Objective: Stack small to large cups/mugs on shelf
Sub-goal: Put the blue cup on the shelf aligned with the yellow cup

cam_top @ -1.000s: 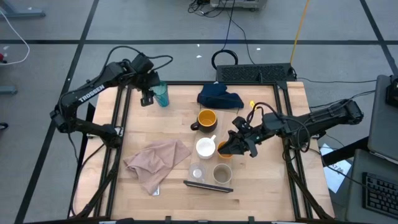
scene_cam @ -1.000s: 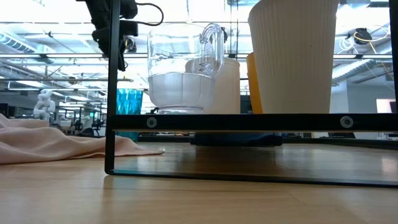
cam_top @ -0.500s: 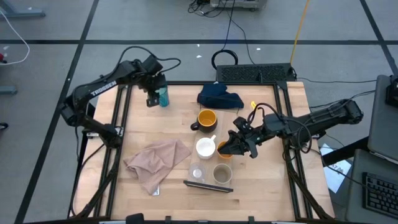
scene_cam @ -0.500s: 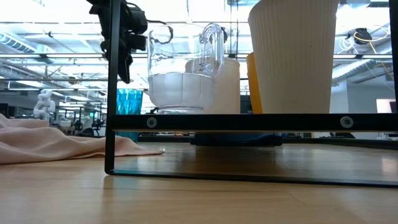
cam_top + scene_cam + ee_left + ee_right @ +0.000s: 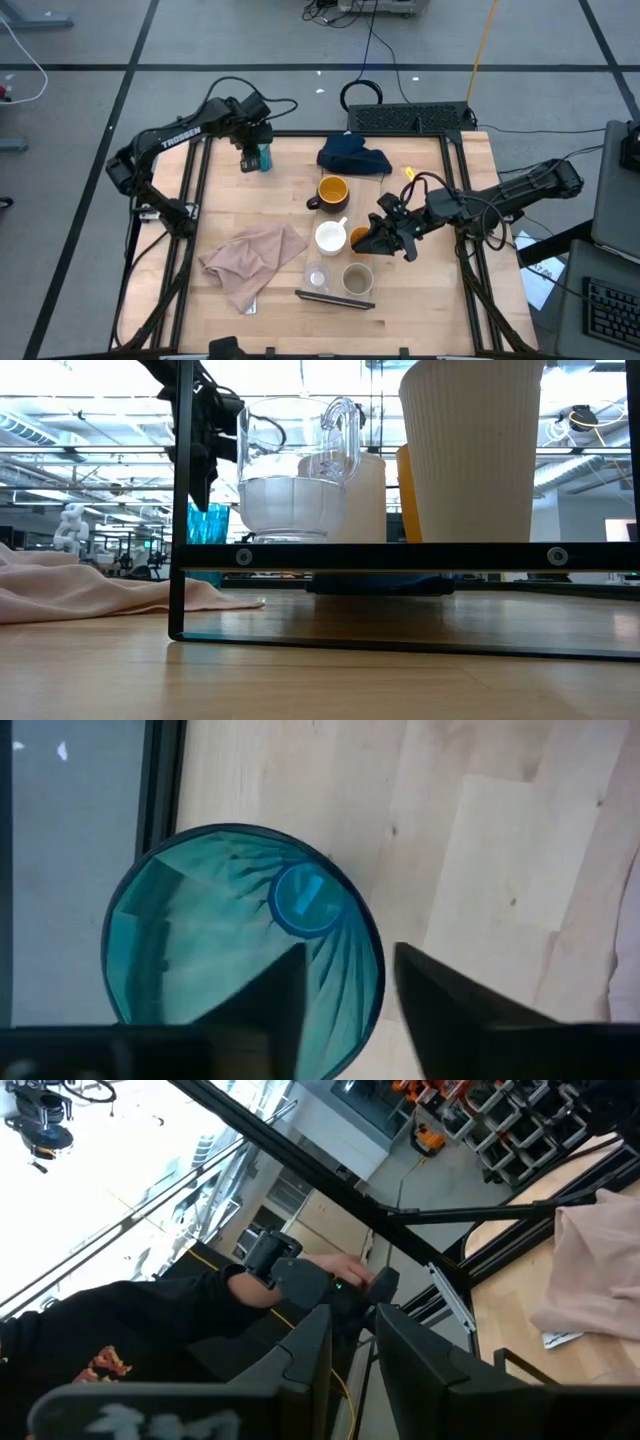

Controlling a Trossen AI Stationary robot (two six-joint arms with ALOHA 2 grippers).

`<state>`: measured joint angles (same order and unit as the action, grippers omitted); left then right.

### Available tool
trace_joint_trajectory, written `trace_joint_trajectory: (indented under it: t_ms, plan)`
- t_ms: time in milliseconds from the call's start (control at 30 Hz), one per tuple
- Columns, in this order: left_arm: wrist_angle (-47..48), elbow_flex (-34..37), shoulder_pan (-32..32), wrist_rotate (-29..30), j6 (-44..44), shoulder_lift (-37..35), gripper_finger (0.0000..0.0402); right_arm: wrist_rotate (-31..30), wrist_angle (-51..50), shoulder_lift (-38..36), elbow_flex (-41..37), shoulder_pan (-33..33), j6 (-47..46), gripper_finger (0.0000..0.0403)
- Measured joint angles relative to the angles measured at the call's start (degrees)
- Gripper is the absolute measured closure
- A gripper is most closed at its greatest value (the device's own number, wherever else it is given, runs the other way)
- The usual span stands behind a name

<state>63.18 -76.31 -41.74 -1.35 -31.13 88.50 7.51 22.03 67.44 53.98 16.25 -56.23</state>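
Note:
The teal tumbler (image 5: 264,158) stands upright at the table's far left. My left gripper (image 5: 250,160) is open above it, pointing down. In the left wrist view one finger is over the tumbler's inside and the other outside its rim (image 5: 372,970). The tiny clear cup (image 5: 316,277), beige cup (image 5: 357,279), white mug (image 5: 330,237) and small orange cup (image 5: 360,238) stand on the shelf (image 5: 335,297). The dark yellow-lined mug (image 5: 332,190) stands on the shelf behind them. My right gripper (image 5: 382,238) is high above the orange cup, its fingers a narrow gap apart (image 5: 350,1330) with nothing between them.
A pink cloth (image 5: 250,258) lies at the near left and a navy cloth (image 5: 352,155) at the far middle. Dark frame rails run along the table's left and right edges. A person's dark sleeve (image 5: 150,1330) shows beyond the table in the right wrist view.
My left gripper has gone toward the table's right edge and down, from beside the teal tumbler to over its mouth. The tumbler has stayed in place.

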Motion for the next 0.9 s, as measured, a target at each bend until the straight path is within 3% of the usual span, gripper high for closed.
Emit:
trace_joint_trajectory:
  t_ms: [167, 233, 567, 900]
  plan:
    - [0.00, 0.00, -0.03, 1.57, -0.07, 0.06, 0.0363, -0.02, 0.01, 0.00, 0.00, -0.02, 1.02, 0.0328]
    - [-0.20, 0.02, -0.13, 2.20, 0.25, 0.06, 0.0389, -0.02, 0.01, 0.00, 0.00, -0.02, 1.63, 0.0328]
    - [0.71, -0.03, -0.31, 2.11, 4.62, -0.88, 0.0396, -0.24, 0.01, 0.00, 0.00, -0.06, 6.53, 0.0328]
    - [7.58, -8.87, 1.58, -10.25, 14.00, -6.86, 0.0398, 0.07, 2.21, -0.07, 0.00, -2.49, 6.02, 0.0327]
